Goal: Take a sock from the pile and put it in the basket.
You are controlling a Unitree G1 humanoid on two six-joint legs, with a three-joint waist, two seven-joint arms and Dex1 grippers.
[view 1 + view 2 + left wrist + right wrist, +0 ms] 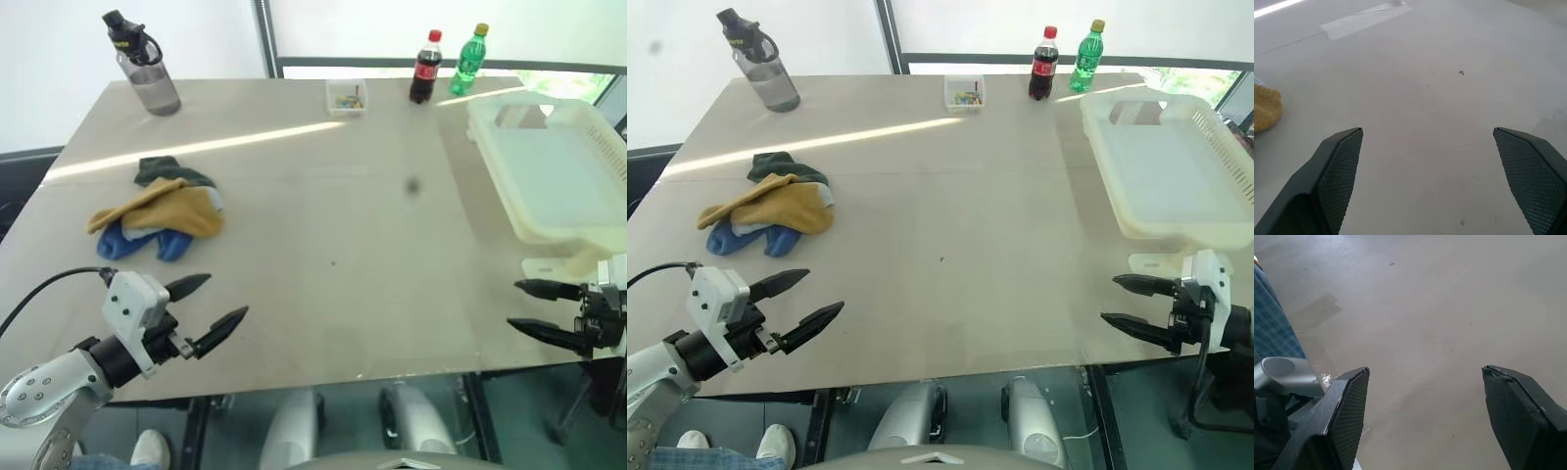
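Mustard-topped pile (157, 221) just beyond open left pincer (220, 304), not touching

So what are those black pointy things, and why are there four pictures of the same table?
Those are a robot's pincers, its hands. The left gripper and the right gripper each have two black fingers, and both are open and hold nothing. Two pictures come from cameras in the robot's head, like two eyes looking down. The other two come from cameras on its wrists, peeking between the fingers at the bare beige table. On the table lies a loose pile of soft yellow, blue and green socks near the left gripper, and a big cream-white plastic basket with slotted sides near the right one, with no sock in it. At the far edge stand a grey water bottle, a small clear box, a cola bottle and a green bottle.
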